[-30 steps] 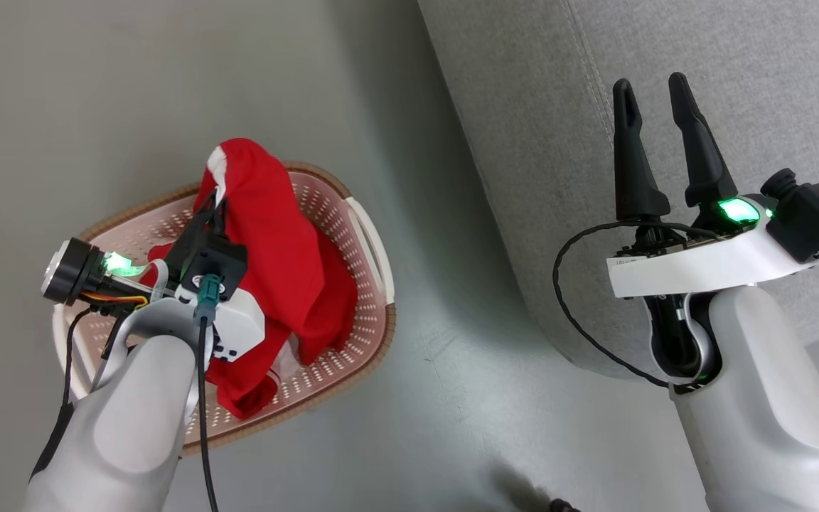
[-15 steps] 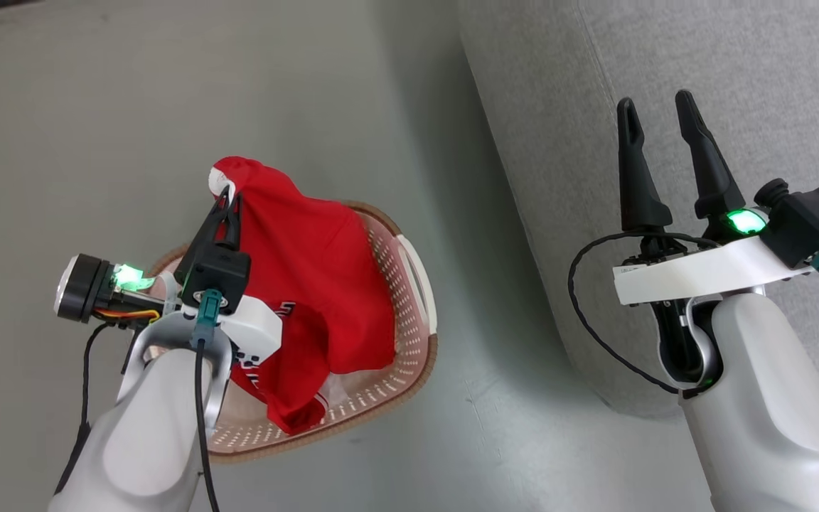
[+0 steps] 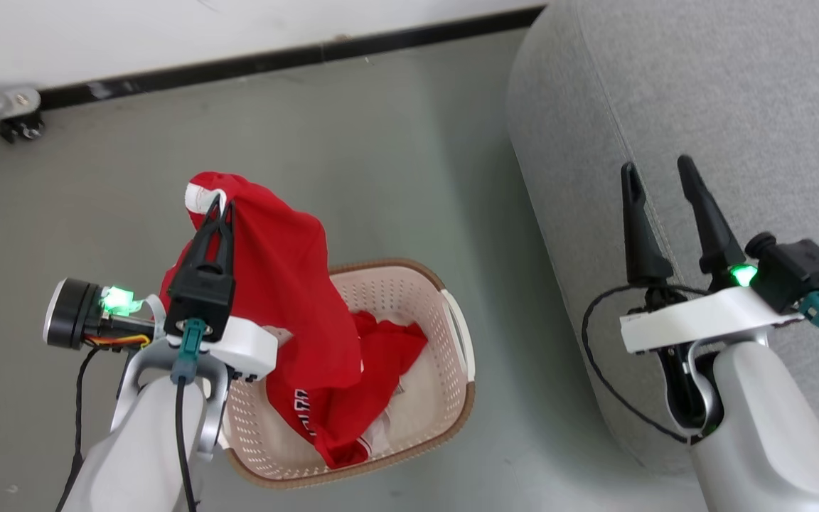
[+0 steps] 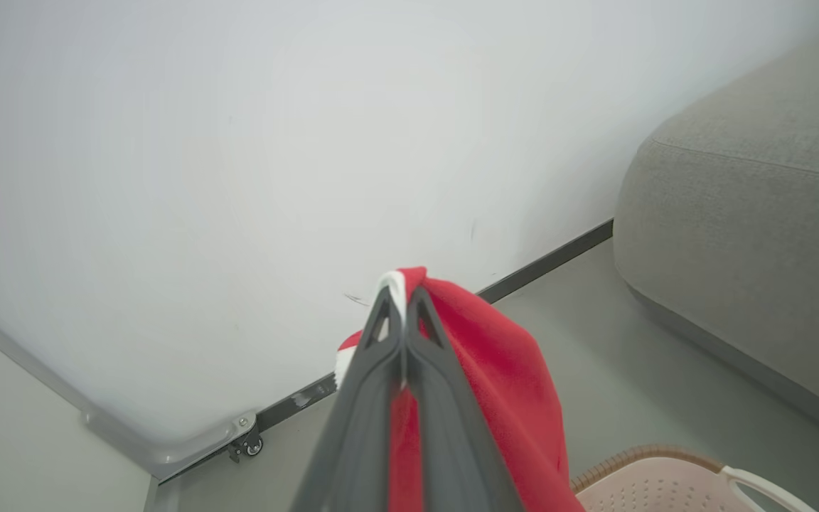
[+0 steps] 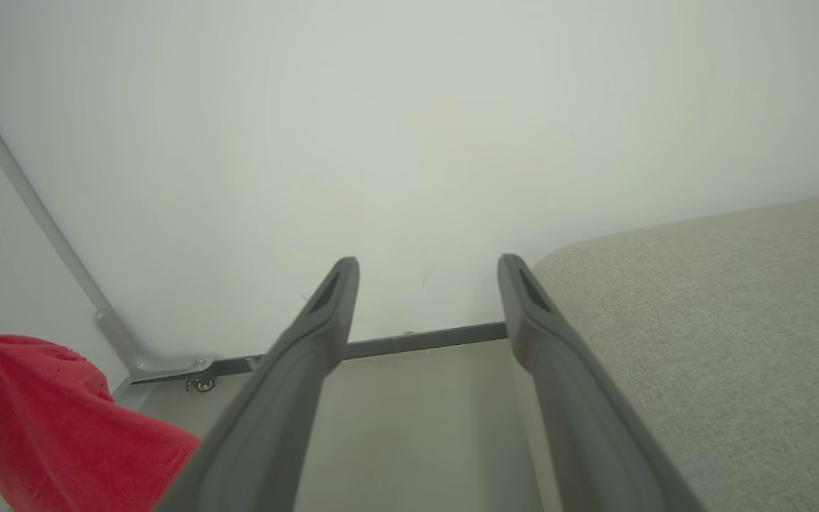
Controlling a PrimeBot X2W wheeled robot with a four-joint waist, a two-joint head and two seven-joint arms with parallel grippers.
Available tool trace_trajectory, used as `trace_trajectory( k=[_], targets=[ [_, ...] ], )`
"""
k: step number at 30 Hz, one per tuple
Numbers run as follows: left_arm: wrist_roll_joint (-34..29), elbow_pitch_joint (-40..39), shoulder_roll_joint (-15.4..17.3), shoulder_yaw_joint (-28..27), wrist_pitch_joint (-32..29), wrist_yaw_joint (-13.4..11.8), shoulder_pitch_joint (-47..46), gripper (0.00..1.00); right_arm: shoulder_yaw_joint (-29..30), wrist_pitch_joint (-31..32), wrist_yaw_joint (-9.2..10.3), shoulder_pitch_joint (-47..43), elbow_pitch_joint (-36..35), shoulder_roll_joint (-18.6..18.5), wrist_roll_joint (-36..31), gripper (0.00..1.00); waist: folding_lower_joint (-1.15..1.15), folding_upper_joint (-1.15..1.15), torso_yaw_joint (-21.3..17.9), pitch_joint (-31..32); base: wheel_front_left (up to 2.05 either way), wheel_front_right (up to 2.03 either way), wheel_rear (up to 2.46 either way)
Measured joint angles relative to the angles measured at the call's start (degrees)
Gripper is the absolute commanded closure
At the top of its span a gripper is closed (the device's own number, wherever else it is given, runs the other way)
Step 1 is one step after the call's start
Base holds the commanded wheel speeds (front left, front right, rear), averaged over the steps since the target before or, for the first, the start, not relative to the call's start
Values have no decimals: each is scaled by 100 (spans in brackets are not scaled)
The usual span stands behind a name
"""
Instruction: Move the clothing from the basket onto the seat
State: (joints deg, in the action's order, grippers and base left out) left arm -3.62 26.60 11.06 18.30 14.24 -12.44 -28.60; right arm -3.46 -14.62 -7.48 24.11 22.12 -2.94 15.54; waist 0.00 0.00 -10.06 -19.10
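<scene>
A red jersey [image 3: 288, 299] with white trim hangs from my left gripper [image 3: 223, 206], which is shut on its top edge above the cream basket [image 3: 445, 398]. The jersey's lower end, with white-outlined lettering, still drapes into the basket beside more red clothing [image 3: 395, 345]. In the left wrist view the closed fingers [image 4: 388, 355] pinch the red cloth [image 4: 502, 384]. My right gripper [image 3: 658, 174] stands open and empty over the edge of the grey seat [image 3: 736, 92]. The right wrist view shows its spread fingers [image 5: 324, 320], the seat [image 5: 722, 306] and the red jersey [image 5: 47, 427] at lower left.
The basket stands on a grey floor [image 3: 381, 156] left of the seat. A white wall with a dark baseboard [image 3: 296, 57] runs along the back, with a metal rail and small caster [image 3: 18, 128] at the far left.
My left gripper has lifted the jersey higher out of the basket, uncovering more red clothing inside. The head camera has tilted, bringing the wall and baseboard into view.
</scene>
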Motion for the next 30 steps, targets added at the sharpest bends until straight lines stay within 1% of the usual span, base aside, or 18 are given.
trace_trajectory(
  k=[7, 11, 17, 24, 30],
  targets=[
    [4, -397, 99, 32, 22, -20, 377, 100, -76, 0, 0, -319, 62, -44, -124, 0, 0, 0, 235, 475, 0, 0, 0],
    [-4, -677, 167, 149, 23, -9, 492, 100, -185, 0, 0, -444, 85, -101, -188, 0, 0, 0, 370, 737, 0, 0, 0],
    [-24, -1028, 289, 272, 23, 119, 502, 100, -477, 1, 0, -616, 192, -175, -197, 0, 0, 0, 568, 1095, 0, 0, 0],
    [-68, -1490, 336, 502, 24, 334, 477, 100, -1392, 12, 0, -793, 311, -260, -189, 0, 0, 0, 815, 1517, 0, 0, 0],
    [-109, -1824, 318, 758, 40, 592, 352, 100, -2074, 164, 0, -875, 354, -443, -121, 0, 0, 0, 969, 1777, 0, 0, 0]
  ],
)
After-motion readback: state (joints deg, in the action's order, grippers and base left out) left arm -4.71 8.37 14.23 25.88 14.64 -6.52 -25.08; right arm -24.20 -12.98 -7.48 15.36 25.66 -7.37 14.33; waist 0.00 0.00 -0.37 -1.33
